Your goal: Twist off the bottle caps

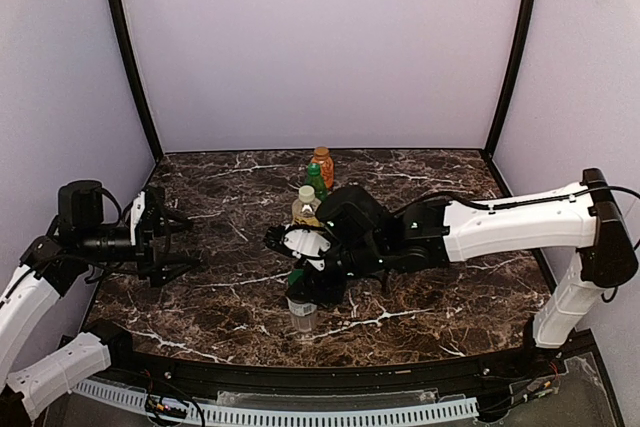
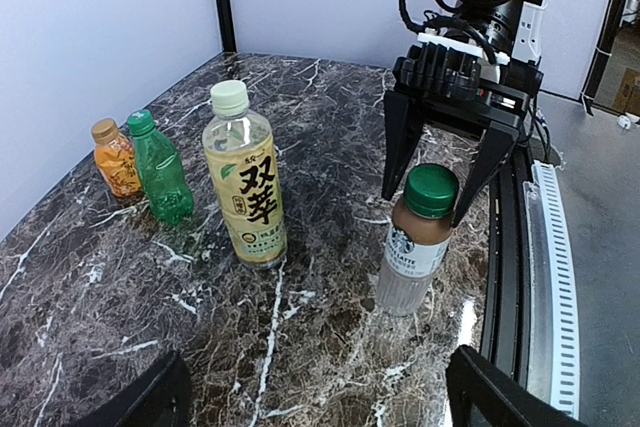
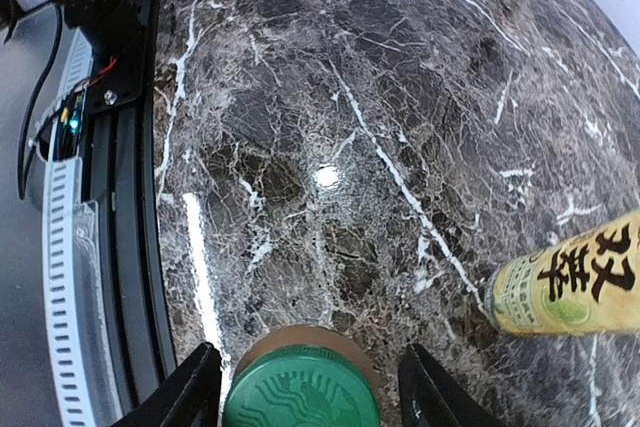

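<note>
Four bottles stand on the marble table. A clear bottle [image 2: 412, 257] with a white label and green cap [image 3: 300, 395] is nearest the front edge. My right gripper [image 1: 305, 275] hangs over it, open, one finger on each side of the cap with a small gap on both sides. Behind it stand a tall yellow bottle [image 2: 245, 192] with a white cap, then a green bottle [image 2: 160, 172] and a squat orange bottle [image 2: 115, 159]. My left gripper [image 1: 188, 240] is open and empty at the left, well apart from the bottles and facing them.
The black front rail [image 2: 505, 277] runs just beside the clear bottle. A white cable chain [image 2: 560, 277] lies beyond it. Purple walls close the table at the back and sides. The yellow bottle [image 3: 570, 292] lies behind my right gripper [image 3: 310, 387].
</note>
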Motion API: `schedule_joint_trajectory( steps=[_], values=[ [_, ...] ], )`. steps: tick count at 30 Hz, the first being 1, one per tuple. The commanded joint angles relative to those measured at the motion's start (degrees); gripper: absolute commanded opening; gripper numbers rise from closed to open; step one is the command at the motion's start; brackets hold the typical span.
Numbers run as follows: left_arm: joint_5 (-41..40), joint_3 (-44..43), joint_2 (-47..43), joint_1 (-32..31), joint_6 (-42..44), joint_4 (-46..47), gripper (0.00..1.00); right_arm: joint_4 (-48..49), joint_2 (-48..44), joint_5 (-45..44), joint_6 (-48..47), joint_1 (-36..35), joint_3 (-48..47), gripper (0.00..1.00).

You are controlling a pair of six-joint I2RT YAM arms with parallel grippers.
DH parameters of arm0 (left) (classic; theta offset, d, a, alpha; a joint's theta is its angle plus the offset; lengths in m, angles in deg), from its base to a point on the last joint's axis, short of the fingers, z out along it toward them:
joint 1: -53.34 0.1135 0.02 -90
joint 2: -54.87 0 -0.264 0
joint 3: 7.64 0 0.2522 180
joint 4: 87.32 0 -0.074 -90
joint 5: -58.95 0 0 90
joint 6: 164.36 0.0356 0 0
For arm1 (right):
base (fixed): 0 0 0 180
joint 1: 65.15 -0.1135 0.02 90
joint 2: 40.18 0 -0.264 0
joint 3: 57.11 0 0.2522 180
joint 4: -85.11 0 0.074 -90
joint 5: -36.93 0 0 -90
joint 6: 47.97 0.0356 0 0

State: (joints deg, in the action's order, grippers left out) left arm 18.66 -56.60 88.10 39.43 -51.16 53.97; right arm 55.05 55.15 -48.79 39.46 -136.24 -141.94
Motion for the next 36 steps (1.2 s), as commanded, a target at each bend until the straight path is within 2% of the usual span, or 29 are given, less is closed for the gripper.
schedule_joint_trajectory(
  steps=[1, 4, 7, 12, 17, 23, 27, 33, 36],
  values=[
    [-0.7, 0.8, 1.2, -1.9, -0.3, 1.1, 0.88, 1.5, 0.8, 2.3, -0.1, 0.6, -1.5, 0.49],
    [-1.5, 0.5, 1.6, -3.3, -0.2, 1.1, 0.88, 1.2, 0.2, 3.7, 0.4, 1.1, -1.4, 0.28],
    [-3.8, -0.1, 2.5, -5.2, -1.4, 0.9, 0.86, 0.4, -0.6, 5.3, 1.3, 1.3, -3.9, 0.0],
    [-8.4, -3.3, 5.4, -13.7, -1.4, 0.4, 0.85, -1.9, -0.2, 5.1, 4.9, 1.4, -14.2, 0.0],
    [-9.6, -8.9, 8.0, -16.7, -1.6, 2.4, 0.85, -0.3, -1.1, 1.2, 13.9, 2.4, -21.1, 0.0],
    [-13.8, -14.6, 9.0, -19.5, 0.2, 4.3, 0.86, 8.8, -1.9, -1.5, 24.7, 2.7, -20.6, 0.0],
    [-16.3, -16.9, 11.5, -21.7, 2.1, 2.4, 0.87, 13.9, -1.3, -2.4, 26.3, 2.7, -20.3, 0.0],
    [-20.1, -18.5, 14.7, -23.1, 3.5, 0.8, 0.88, 20.2, -1.0, 2.2, 27.1, 2.8, -19.9, 0.0],
    [-22.6, -18.8, 15.3, -23.1, 2.2, 1.8, 0.83, 20.2, -0.9, 3.1, 27.1, 2.7, -19.9, 0.0]
  ],
)
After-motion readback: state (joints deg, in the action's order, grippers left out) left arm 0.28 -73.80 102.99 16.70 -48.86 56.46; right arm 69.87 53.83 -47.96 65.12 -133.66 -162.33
